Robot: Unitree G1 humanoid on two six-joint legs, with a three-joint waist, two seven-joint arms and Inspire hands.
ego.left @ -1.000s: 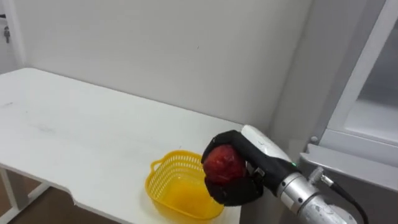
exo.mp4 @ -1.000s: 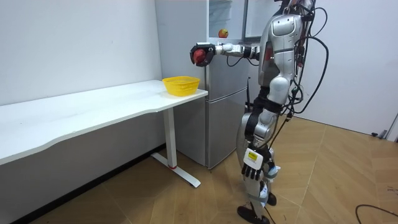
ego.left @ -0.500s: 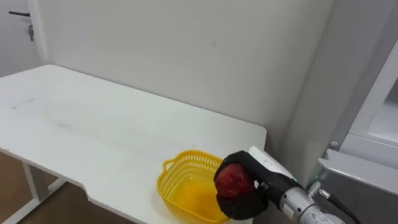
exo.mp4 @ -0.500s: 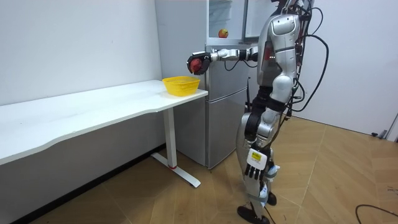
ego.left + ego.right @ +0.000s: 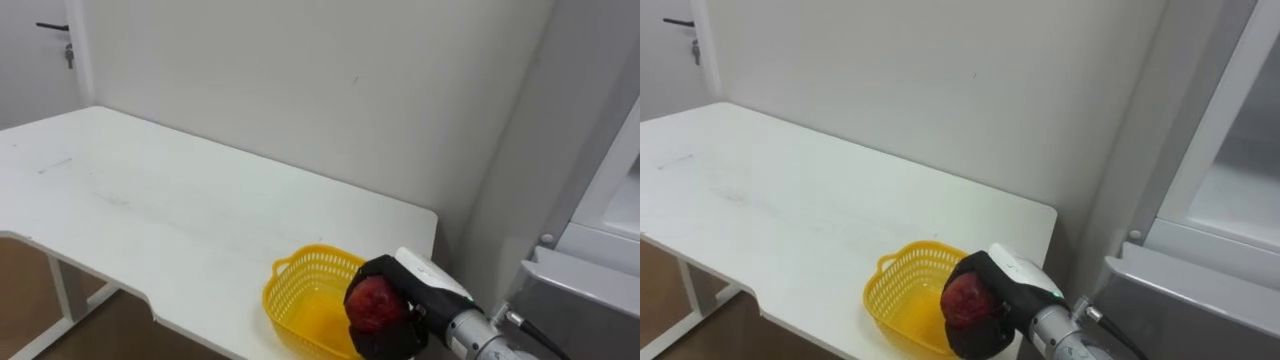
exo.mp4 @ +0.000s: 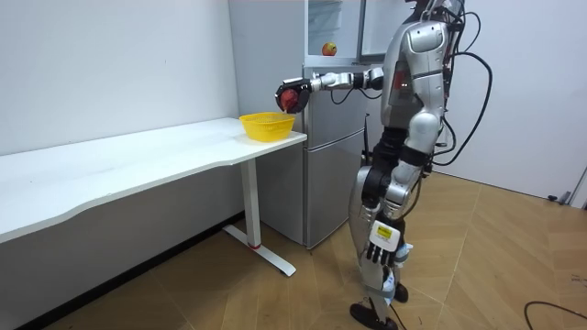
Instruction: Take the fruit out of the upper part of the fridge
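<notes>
Clutching the red apple (image 5: 372,303) with dark fingers curled round it, the right hand (image 5: 388,325) hangs over the near right edge of the yellow basket (image 5: 285,290), on the side of the basket that faces the fridge (image 6: 323,137). The fruit faces the basket and the back of the hand is turned away from it. The room view shows clear air between the apple and the basket's rim, so the fruit is above the basket, not in it. The basket itself sits at the corner of the white table (image 5: 150,200) nearest the fridge, and its hollow lies to the robot's left of the apple and below it.

Judged from this, the drop calls for a short carry leftward to the basket's middle, then a lowering before the fingers let go. Released here, the apple could strike the rim and roll off the table edge just beside the basket.

The left hand (image 6: 380,246) hangs by the robot's thigh, well below and away from the basket, fingers slack. A second fruit (image 6: 327,48) sits on the upper fridge shelf, above and beyond the basket.
</notes>
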